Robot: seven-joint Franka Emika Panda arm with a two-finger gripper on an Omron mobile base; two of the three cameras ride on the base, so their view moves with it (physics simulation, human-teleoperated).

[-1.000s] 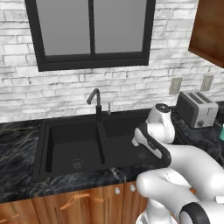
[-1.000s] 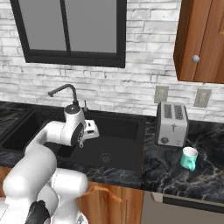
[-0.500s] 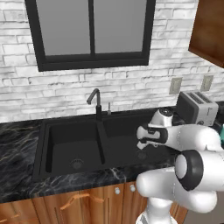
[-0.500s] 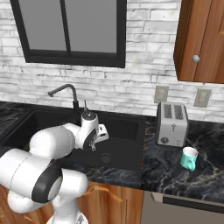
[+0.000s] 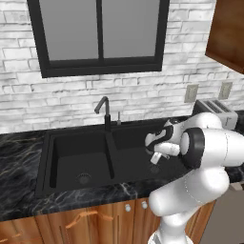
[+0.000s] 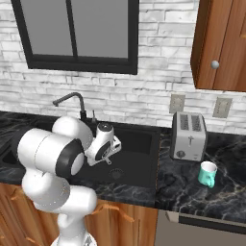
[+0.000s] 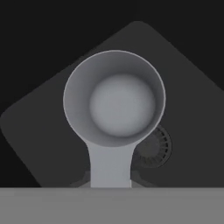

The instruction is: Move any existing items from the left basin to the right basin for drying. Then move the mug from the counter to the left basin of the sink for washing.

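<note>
My gripper (image 5: 157,153) hangs over the right basin (image 5: 135,163), the wider half of the black sink, and is shut on the handle of the small silver-grey utensil (image 7: 114,101). In the hand view its round bowl faces the camera, with the basin's floor and grey drain (image 7: 154,148) behind it. From the right base the gripper (image 6: 111,153) is above that basin (image 6: 139,166). The left basin (image 5: 76,159) holds its round drain (image 5: 84,178). The teal mug (image 6: 208,174) stands upright on the black veined counter (image 6: 192,192), right of the sink.
A silver toaster (image 6: 188,136) stands behind the mug against the brick wall. The black faucet (image 5: 104,112) rises behind the sink's divider. A wooden wall cabinet (image 6: 221,43) hangs above the counter's right end.
The arm has bent into a new pose, keeping the utensil over the right basin, and the hand has turned.
</note>
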